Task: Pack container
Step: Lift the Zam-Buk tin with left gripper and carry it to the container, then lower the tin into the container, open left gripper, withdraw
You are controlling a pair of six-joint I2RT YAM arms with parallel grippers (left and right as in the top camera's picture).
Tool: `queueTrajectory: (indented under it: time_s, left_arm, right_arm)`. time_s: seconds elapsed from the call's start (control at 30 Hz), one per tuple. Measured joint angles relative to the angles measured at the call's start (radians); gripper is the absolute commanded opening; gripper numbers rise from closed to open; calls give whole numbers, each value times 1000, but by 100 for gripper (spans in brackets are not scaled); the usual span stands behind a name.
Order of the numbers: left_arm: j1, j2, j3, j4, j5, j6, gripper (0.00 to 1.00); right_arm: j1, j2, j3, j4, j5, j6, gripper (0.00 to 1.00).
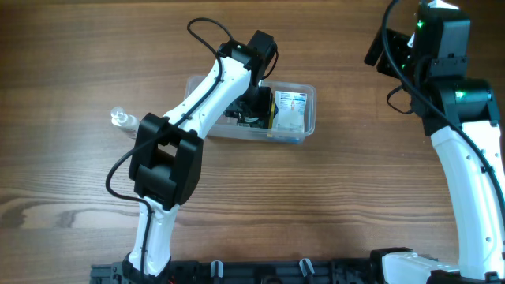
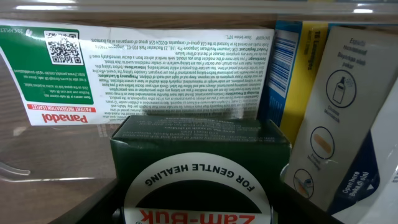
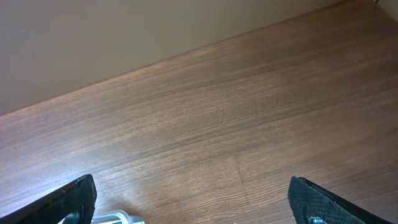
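The clear plastic container (image 1: 309,110) stands at the table's middle back. It holds several medicine boxes, among them a white and green Panadol box (image 2: 143,68) and a white plaster box (image 2: 329,137). My left gripper (image 1: 254,106) reaches down inside the container. In the left wrist view its fingers (image 2: 199,208) sit on either side of a dark green Zam-Buk box (image 2: 199,146), opening. My right gripper (image 1: 387,55) is at the far right back, open and empty over bare wood (image 3: 193,199).
A small clear bottle (image 1: 122,119) lies on the table left of the container. The left arm crosses over the container's left half. The right arm's base stands at the right edge.
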Motion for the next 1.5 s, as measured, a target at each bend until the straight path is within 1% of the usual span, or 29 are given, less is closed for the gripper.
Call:
queueTrajectory:
  time_s: [0.1, 0.47, 0.6, 0.73, 0.93, 1.1, 1.2, 1.27, 1.4, 1.43, 1.5]
  left_arm:
    - [0, 1, 0, 3, 0, 0, 68]
    - [0, 1, 0, 7, 0, -3, 80]
    - [0, 1, 0, 7, 0, -3, 78]
    - [0, 1, 0, 9, 0, -5, 69]
    - [2, 1, 0, 28, -20, -4, 65]
    - [38, 1, 4, -3, -27, -5, 66]
    - [82, -8, 13, -32, -31, -5, 72]
    - [108, -36, 15, -36, -38, -7, 77]
    - [132, -131, 17, -37, -47, -6, 79]
    - [130, -206, 24, -44, -49, -3, 79]
    - [127, -277, 32, -46, -49, -2, 80]
  right_arm:
    - [0, 0, 0, 0, 0, 0, 100]
    - [0, 0, 0, 0, 0, 0, 100]
    - [0, 0, 0, 0, 0, 0, 100]
    - [0, 0, 0, 0, 0, 0, 100]
    - [0, 0, 0, 0, 0, 0, 100]
    - [0, 0, 0, 0, 0, 0, 100]
    - [0, 0, 0, 0, 0, 0, 100]
    - [0, 0, 0, 0, 0, 0, 100]
    - [0, 0, 0, 0, 0, 0, 100]
    - [0, 0, 0, 0, 0, 0, 100]
    - [0, 0, 0, 0, 0, 0, 100]
